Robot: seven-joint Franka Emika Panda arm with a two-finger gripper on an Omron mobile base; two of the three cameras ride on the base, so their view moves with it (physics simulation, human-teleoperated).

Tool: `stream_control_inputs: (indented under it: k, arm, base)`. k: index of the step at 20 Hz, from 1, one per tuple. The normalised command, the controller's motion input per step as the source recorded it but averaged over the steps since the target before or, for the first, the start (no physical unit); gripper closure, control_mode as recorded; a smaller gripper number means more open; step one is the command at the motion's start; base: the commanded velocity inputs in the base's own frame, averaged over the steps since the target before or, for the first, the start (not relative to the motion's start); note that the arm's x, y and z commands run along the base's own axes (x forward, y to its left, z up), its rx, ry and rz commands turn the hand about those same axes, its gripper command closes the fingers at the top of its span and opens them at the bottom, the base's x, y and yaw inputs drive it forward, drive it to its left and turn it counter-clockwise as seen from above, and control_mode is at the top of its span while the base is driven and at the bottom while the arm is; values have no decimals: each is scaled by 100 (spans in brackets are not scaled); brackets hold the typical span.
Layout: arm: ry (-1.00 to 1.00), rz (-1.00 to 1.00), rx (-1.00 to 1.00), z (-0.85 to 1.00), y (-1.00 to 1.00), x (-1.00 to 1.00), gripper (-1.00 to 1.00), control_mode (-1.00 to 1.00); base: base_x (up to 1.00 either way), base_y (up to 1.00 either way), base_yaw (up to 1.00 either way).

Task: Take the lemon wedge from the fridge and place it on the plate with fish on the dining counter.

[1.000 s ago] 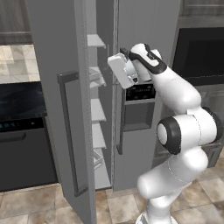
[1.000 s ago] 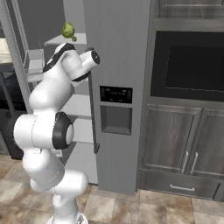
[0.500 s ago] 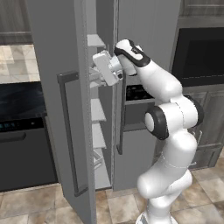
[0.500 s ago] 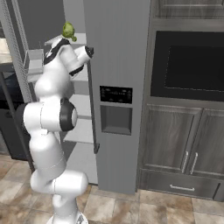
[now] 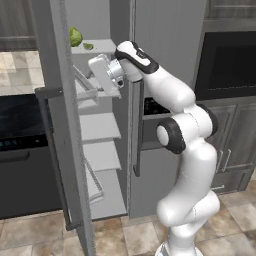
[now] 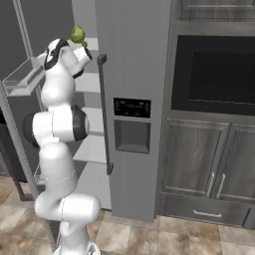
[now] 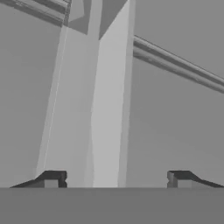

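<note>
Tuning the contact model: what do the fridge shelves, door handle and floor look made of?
Fridge shelves: pale grey, matte, likely plastic; flat tone, no glare. Door handle: dark bar, looks like painted or brushed metal, hard to say. Floor: beige mottled stone-look tiles with visible grout lines.

The left base view looks from behind and left of the arm into the open fridge (image 5: 95, 125), the right base view from behind and right at the same fridge (image 6: 129, 74) and its shelves, while the hand view sits close to grey fridge panels
</note>
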Motion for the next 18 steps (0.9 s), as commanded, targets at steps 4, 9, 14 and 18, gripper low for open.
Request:
stream_control_inputs:
  k: [4,9,14,18]
  arm:
    - [-4,12,0,0,100,-24,-100,-100]
    - [-3,7,1,-5,81,-5,-100,-100]
    - [-1,0,0,0,3,-1,-100,-100]
    - [-13,-5,0,24,-44,-51,-100,-100]
  base:
    - [0,0,0]
    - [0,0,0]
    - [0,0,0]
    - [0,0,0]
